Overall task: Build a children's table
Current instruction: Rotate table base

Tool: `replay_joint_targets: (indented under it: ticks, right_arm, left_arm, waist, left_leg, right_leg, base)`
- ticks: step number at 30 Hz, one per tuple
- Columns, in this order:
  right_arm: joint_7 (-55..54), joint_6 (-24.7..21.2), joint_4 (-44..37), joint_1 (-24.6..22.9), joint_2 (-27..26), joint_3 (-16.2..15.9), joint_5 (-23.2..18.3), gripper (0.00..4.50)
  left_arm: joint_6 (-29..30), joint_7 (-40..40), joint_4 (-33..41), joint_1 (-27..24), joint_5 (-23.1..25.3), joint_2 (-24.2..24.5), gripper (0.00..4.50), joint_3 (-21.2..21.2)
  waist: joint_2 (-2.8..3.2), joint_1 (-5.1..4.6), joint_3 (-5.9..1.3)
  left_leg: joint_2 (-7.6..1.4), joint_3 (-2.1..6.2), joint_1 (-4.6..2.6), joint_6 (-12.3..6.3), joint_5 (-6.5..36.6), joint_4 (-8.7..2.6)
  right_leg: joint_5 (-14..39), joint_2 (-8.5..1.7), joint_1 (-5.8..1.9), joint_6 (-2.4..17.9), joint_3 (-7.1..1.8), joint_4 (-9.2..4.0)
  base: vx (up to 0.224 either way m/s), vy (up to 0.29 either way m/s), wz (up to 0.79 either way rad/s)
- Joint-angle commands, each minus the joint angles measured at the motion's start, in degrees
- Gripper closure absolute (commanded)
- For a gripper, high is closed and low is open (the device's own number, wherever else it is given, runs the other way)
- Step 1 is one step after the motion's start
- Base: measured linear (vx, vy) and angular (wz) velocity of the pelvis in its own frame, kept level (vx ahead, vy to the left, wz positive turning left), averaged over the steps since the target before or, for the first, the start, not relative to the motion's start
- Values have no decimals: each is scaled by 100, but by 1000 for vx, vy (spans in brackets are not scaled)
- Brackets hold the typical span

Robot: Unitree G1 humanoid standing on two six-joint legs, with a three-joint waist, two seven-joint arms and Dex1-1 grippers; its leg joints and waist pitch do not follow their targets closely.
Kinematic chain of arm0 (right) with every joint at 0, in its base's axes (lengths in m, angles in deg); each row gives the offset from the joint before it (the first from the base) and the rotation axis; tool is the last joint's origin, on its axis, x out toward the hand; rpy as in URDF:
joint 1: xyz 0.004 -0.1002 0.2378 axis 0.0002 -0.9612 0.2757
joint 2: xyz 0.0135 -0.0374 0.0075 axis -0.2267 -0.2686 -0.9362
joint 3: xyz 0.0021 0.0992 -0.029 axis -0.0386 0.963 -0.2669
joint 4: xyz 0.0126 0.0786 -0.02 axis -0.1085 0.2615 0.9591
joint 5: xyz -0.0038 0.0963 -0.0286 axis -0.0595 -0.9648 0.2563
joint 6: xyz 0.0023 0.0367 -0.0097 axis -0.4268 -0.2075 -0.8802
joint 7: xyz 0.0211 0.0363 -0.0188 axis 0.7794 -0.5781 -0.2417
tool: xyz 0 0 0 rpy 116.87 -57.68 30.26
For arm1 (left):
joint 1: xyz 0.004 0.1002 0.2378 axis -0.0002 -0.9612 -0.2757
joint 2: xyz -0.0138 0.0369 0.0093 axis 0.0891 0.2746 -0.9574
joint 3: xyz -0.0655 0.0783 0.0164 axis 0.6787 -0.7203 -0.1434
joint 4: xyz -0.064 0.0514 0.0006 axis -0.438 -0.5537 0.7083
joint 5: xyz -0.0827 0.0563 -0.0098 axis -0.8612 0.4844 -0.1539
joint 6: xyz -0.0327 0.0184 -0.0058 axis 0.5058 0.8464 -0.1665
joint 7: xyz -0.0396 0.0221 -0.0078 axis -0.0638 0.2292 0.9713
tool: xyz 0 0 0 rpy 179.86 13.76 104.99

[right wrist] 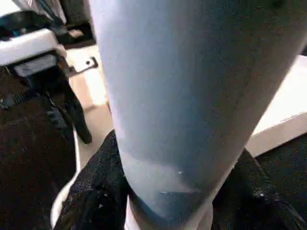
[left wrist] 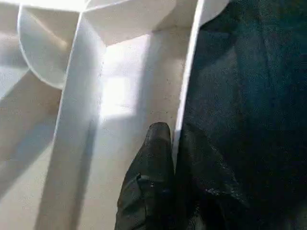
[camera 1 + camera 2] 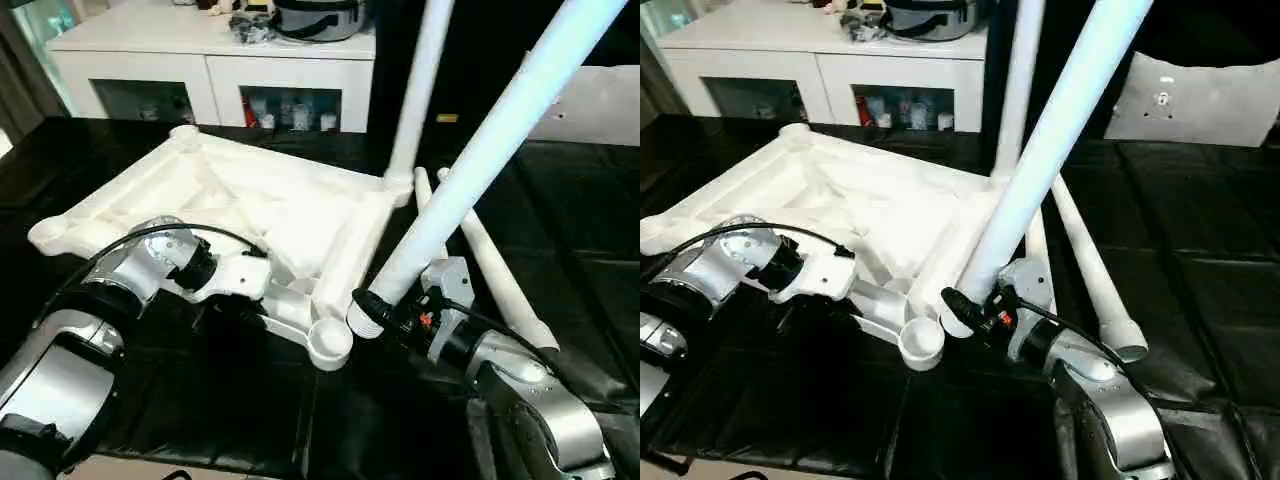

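The white table top [image 3: 250,200] lies upside down on the black mat, ribbed underside up. One leg [image 3: 420,90] stands upright in its far right corner socket. My left gripper [image 2: 175,136] is at the near edge, its fingers [image 2: 153,158] pinched shut on the top's thin rim. My right gripper [image 3: 385,310] is shut on the thick end of another leg [image 3: 480,160]. That leg tilts up and to the right, its lower end just beside the near right corner socket [image 3: 330,345]. Two more legs [image 3: 1090,260] lie on the mat to the right.
A white cabinet [image 3: 210,60] with shelves stands along the back, with clutter on top. A flat white board [image 3: 1200,100] leans at the back right. Black mat [image 3: 580,220] spreads right of the lying legs.
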State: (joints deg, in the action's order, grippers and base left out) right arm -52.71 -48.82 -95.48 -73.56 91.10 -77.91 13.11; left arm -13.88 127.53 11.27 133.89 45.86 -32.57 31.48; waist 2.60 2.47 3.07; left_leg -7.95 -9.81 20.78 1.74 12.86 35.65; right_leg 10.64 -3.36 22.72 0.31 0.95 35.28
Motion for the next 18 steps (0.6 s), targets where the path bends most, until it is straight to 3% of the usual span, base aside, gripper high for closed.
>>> replay_joint_targets:
  ticks: [1, 4, 9, 10, 11, 13, 14, 15, 17, 18]
  right_arm:
    - [-48, -60, -128, 87, -40, 55, -115, 262]
    - [-191, -94, -106, 118, -139, 152, -177, 262]
    - [-241, -96, -33, 184, -191, 152, -173, 262]
    - [-256, -107, 17, 244, -236, 152, -146, 262]
    - [-256, -107, 17, 244, -236, 152, -146, 262]
    - [-278, -128, 47, 288, -265, 167, -162, 262]
    - [-298, -139, 65, 305, -280, 180, -183, 262]
    - [-298, -139, 65, 305, -280, 180, -183, 262]
    - [-302, -143, 114, 329, -272, 163, -178, 262]
    - [-299, -141, 147, 352, -261, 144, -160, 262]
  left_arm:
    - [542, -227, -136, -184, 25, 9, 450, 119]
    - [1335, -797, 74, -420, -253, -243, 450, 490]
    - [1768, -1164, 466, -680, -350, -387, 450, 683]
    - [1871, -1320, 1033, -1006, -352, -389, 450, 717]
    - [1871, -1320, 1033, -1006, -352, -389, 450, 717]
    - [2019, -1426, 1429, -1224, -381, -424, 450, 788]
    - [1883, -1427, 1625, -1337, -404, -434, 450, 805]
    - [1883, -1427, 1625, -1337, -404, -434, 450, 805]
    - [1537, -1418, 1898, -1511, -387, -420, 450, 780]
    - [1323, -1462, 1959, -1579, -325, -397, 450, 743]
  waist:
    - [6, 42, -316]
    - [11, 3, -306]
    - [-3, -23, -275]
    - [-27, -27, -293]
    - [-6, -30, -291]
    - [8, -24, -289]
    - [-81, -25, -294]
    - [-44, -13, -284]
    - [-35, -1, -296]
    - [-72, -4, -299]
  left_leg:
    - [-467, 213, -55, 135, 1240, -535]
    - [-470, 212, -58, 122, 1318, -547]
    - [-467, 236, -84, 109, 1616, -574]
    - [-489, 248, -71, 101, 1560, -579]
    - [-509, 260, -57, 100, 1524, -590]
    - [-469, 226, -99, 53, 1552, -572]
    - [-488, 223, -74, 35, 1458, -585]
    - [-488, 233, -67, 27, 1446, -592]
    - [-493, 226, -80, 18, 1426, -602]
    - [-491, 218, -81, 7, 1403, -598]
  right_leg:
    - [1192, -568, -277, 1564, -270, -415]
    - [1394, -566, -283, 1564, -270, -431]
    - [2142, -561, -246, 1368, -266, -513]
    - [2094, -586, -269, 1358, -281, -499]
    - [2037, -597, -273, 1370, -281, -482]
    - [2222, -550, -210, 1277, -279, -528]
    - [2087, -555, -231, 1279, -280, -522]
    - [2100, -555, -227, 1269, -280, -505]
    - [2065, -547, -206, 1215, -275, -509]
    - [2000, -538, -200, 1215, -275, -513]
  base:
    - [0, 0, 0]
    - [0, 0, 0]
    - [0, 0, 0]
    - [0, 0, 0]
    - [0, 0, 0]
    - [0, 0, 0]
    - [0, 0, 0]
    - [0, 0, 0]
    - [0, 0, 0]
    - [0, 0, 0]
